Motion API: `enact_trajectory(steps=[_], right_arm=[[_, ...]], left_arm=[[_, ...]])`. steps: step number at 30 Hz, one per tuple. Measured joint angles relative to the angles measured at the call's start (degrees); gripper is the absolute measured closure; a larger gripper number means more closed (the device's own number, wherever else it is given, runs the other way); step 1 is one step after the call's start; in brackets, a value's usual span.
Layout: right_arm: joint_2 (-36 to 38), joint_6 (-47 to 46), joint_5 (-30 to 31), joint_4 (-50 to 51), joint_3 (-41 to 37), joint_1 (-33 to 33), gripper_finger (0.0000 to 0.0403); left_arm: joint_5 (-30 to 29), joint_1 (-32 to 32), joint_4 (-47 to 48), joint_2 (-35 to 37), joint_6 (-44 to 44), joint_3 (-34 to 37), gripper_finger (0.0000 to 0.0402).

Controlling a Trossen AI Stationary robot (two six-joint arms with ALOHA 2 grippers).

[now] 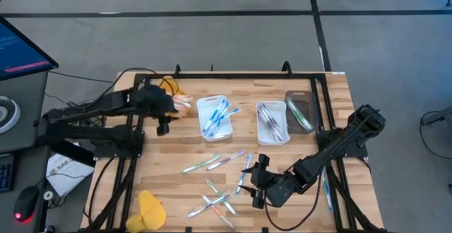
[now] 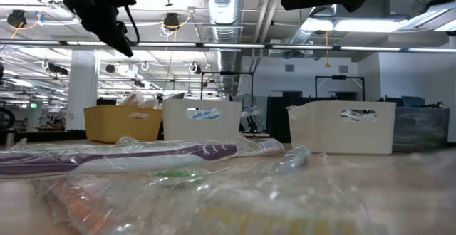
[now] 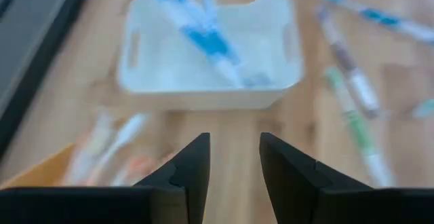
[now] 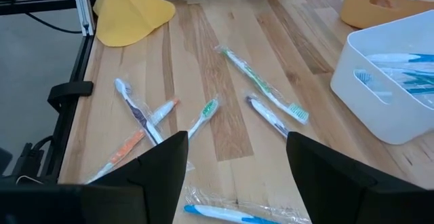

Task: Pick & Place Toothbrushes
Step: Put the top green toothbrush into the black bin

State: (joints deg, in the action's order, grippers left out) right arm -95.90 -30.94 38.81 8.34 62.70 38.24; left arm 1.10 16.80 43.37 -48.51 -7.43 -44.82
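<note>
- Between my left fingers [image 3: 196, 176] is only bare wood: the left gripper [image 1: 164, 117] stands part-way parted and grips nothing, at the upper left of the table [image 1: 247, 88] in the overhead picture.
- Just beside it sits a yellow bin [image 1: 171, 90] with orange-handled toothbrushes [image 1: 183, 104] sticking out over its edge.
- Right of that, a white tray [image 1: 214, 117] holds blue-handled brushes [image 1: 217, 114].
- My right gripper [image 1: 258, 181] hangs at the lower middle of the overhead frame, spread wide and empty.
- Below and ahead of it lie loose wrapped toothbrushes [image 4: 266, 86] scattered on the wood: green, orange, purple-grey, and a blue one [image 4: 224, 212] nearest my right fingers [image 4: 159, 163].
- Farther right in the overhead frame, a second white tray [image 1: 272, 122] holds grey brushes, and a dark tray [image 1: 300, 111] next to it holds a greenish one.
- A yellow cloth [image 1: 150, 210] lies at the lower left corner of the table.
- From table height, a wrapped purple brush [image 2: 121, 157] lies across the foreground.
</note>
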Motion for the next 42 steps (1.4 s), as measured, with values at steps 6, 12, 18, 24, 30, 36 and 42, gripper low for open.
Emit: enact_trajectory(steps=[6, 12, 18, 24, 30, 36, 42], right_arm=[[0.0, 1.8, 0.0, 0.2, 0.0, -0.1, 0.0158], [0.0, 7.8, 0.0, 0.0, 0.0, -0.6, 0.0158], [0.0, 11.7, 0.0, 0.4, 0.0, -2.4, 0.0158], [0.0, 12.4, 0.0, 0.7, 0.0, -4.7, 0.0158], [0.0, 15.0, -0.2, 0.7, 0.0, -6.4, 0.0158], [0.0, 15.0, -4.4, 2.1, 0.0, -6.4, 0.0158], [0.0, 15.8, -5.5, 2.0, 0.0, -5.6, 0.0158]], left_arm=[[0.5, -13.0, -4.0, -3.1, 10.5, 0.3, 0.0280], [0.8, -25.4, -12.7, -9.0, 20.2, 6.1, 0.0280], [0.2, -33.9, -21.6, -15.7, 27.2, 9.7, 0.0280], [-4.4, -39.9, -29.4, -21.2, 27.3, 11.4, 0.0280], [-13.1, -43.1, -31.5, -24.5, 31.9, 11.3, 0.0280], [-20.2, -44.2, -31.9, -29.5, 34.0, 11.3, 0.0272], [-20.2, -44.5, -32.6, -31.9, 33.2, 11.3, 0.0257]])
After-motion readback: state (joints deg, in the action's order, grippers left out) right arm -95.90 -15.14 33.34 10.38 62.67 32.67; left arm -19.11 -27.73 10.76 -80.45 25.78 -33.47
